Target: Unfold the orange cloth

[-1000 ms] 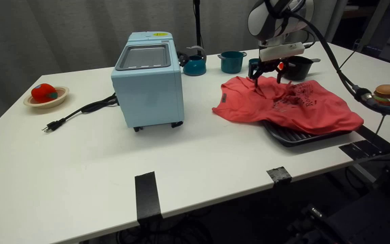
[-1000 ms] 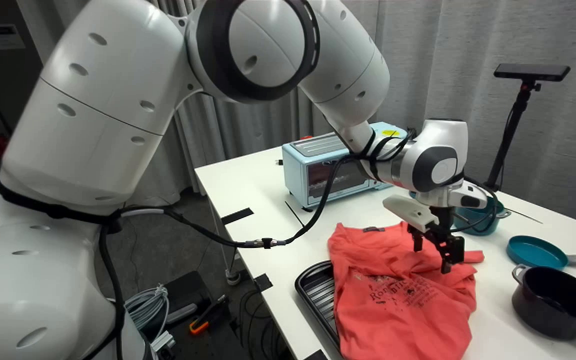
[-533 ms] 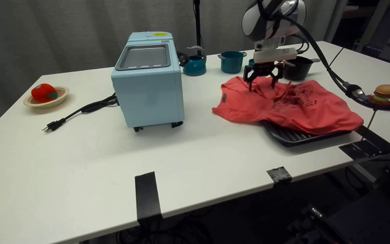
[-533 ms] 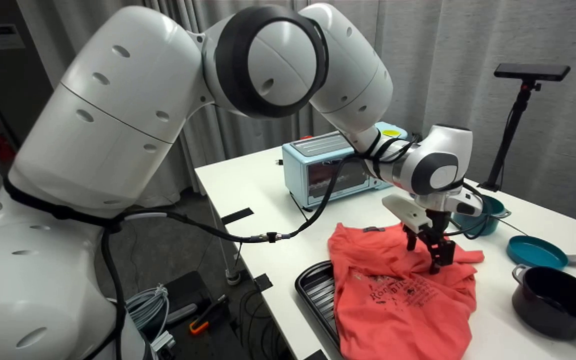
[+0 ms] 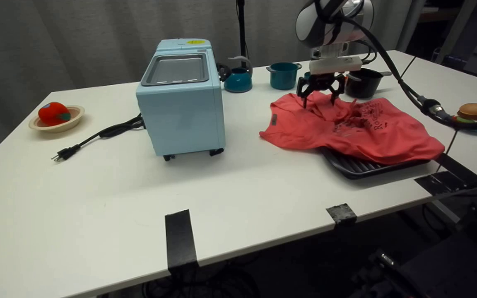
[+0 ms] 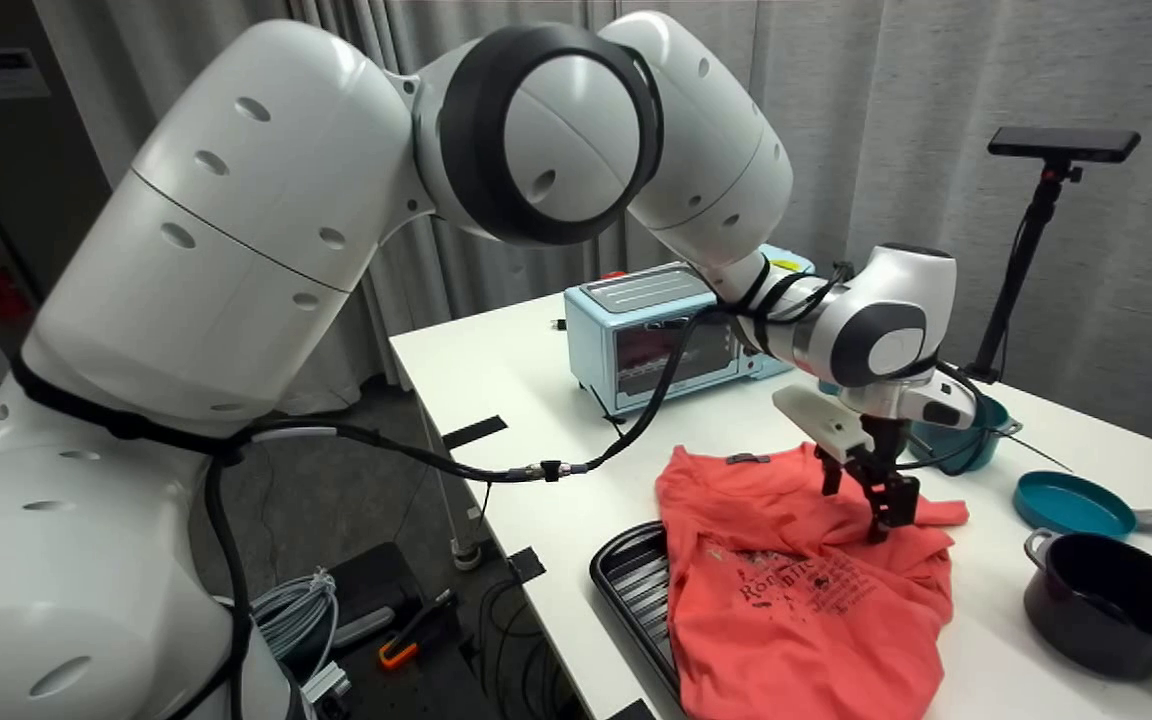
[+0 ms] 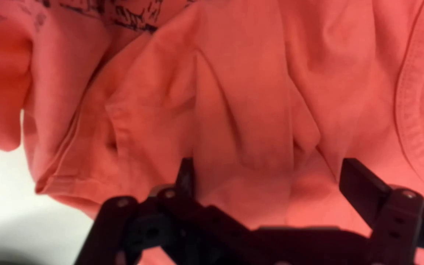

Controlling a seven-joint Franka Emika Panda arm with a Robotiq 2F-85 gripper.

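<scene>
The orange cloth is a coral T-shirt with dark print, lying wrinkled and partly spread over a black ribbed pan. In an exterior view its flat printed body faces up, while its far side toward the pots is bunched. My gripper points down at that bunched side. The wrist view has folds of the cloth filling most of the picture, below the wide-apart fingertips of the gripper. Fabric lies between and under the fingers, not pinched. Whether the tips touch it I cannot tell.
A light-blue toaster oven stands beyond the collar side. Near the gripper are a teal pot, a dark pot and a teal skillet. A toy burger sits past the hem. The arm's cable hangs over the table.
My gripper has shifted slightly toward the toaster oven side and turned a little, jaws staying apart. The arm's elbow has come lower. The cloth lies nearly as before.
</scene>
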